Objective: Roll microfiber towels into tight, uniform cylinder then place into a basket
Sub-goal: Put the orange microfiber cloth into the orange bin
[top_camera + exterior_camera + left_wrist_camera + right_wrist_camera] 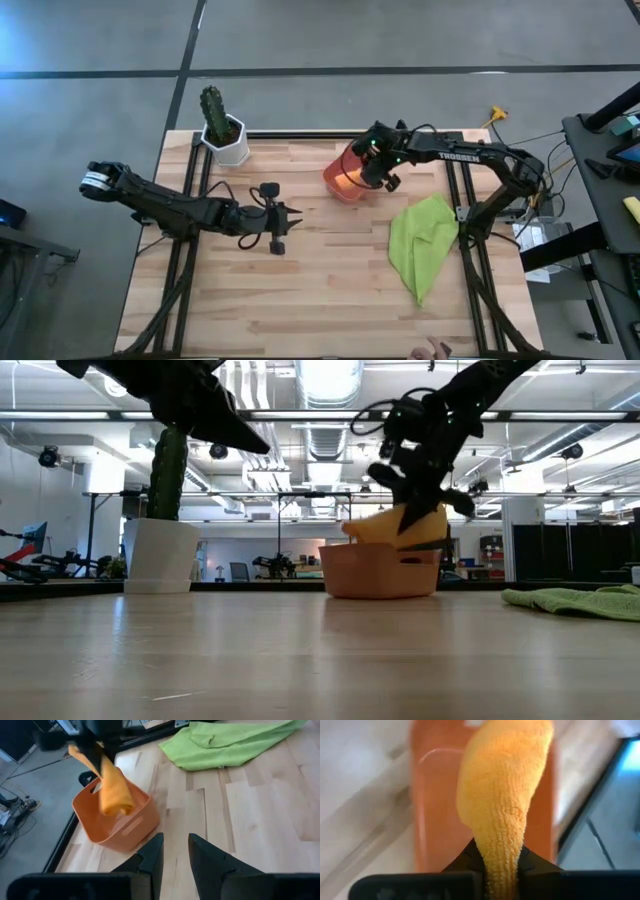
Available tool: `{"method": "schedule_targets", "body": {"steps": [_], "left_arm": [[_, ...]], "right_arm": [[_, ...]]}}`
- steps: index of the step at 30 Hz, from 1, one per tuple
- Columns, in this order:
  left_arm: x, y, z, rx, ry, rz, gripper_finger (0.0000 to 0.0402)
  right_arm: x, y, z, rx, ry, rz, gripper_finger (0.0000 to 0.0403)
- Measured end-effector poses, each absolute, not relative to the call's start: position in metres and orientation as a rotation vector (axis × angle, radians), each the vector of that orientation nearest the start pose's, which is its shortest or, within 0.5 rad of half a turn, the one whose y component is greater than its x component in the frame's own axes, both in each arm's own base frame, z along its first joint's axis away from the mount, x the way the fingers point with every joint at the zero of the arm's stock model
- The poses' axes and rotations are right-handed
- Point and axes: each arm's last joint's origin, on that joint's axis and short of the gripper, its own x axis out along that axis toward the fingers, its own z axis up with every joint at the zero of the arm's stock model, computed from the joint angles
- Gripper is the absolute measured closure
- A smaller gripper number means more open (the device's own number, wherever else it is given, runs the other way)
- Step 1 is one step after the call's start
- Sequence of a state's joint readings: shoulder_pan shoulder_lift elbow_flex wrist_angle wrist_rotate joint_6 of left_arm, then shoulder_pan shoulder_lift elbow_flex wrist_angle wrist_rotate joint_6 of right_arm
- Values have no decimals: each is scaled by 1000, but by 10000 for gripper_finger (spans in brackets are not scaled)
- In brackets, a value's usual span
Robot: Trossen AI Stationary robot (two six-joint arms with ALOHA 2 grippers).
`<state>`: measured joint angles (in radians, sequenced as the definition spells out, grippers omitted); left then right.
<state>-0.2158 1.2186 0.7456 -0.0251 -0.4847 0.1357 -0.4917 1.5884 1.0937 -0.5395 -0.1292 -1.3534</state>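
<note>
Wooden table, rolled orange towel (fuzzy)

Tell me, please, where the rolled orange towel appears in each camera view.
High view: orange towel above centre, over the red basket.
Low view: right of centre, sticking out of the basket.
Left wrist view: upper left.
Right wrist view: centre.
Shared landmark: the basket.

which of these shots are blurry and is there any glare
Right wrist view: the basket behind is soft, while the orange towel in the right gripper is sharp. Left wrist view: that towel smears. Low view: ceiling lights glare. High view: bluish glare at the upper left corner.
</note>
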Motion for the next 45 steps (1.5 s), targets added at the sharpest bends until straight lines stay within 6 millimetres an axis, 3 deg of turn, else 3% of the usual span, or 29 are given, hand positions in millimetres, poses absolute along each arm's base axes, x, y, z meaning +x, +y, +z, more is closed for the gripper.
{"method": "schedule_targets", "body": {"steps": [3,7,11,15,18,24,28,35,40,45], "left_arm": [[254,-42,251,282,460,234,327],[261,-42,253,276,384,220,327],[279,-33,258,211,204,298,327],[300,-14,264,-69,-17,416,327],[319,-3,253,-106,53,440,327],[355,0,241,437,552,259,327],[372,9,257,587,784,141,326],[388,48,274,594,804,-112,326],[396,70,250,566,855,-268,326],[423,76,239,596,846,-258,326]], "right_arm": [[280,-147,211,-900,1063,395,380],[282,-150,213,-911,1052,353,380],[283,-154,220,-807,1108,154,380],[279,-158,223,-632,1192,-133,380],[276,-158,227,-524,1190,-261,380],[269,-151,244,-384,1085,-289,380],[254,-142,263,-287,1026,-326,380],[223,-125,290,-210,900,-409,380],[205,-115,296,-210,845,-428,380],[197,-111,291,-180,797,-456,380]]}}
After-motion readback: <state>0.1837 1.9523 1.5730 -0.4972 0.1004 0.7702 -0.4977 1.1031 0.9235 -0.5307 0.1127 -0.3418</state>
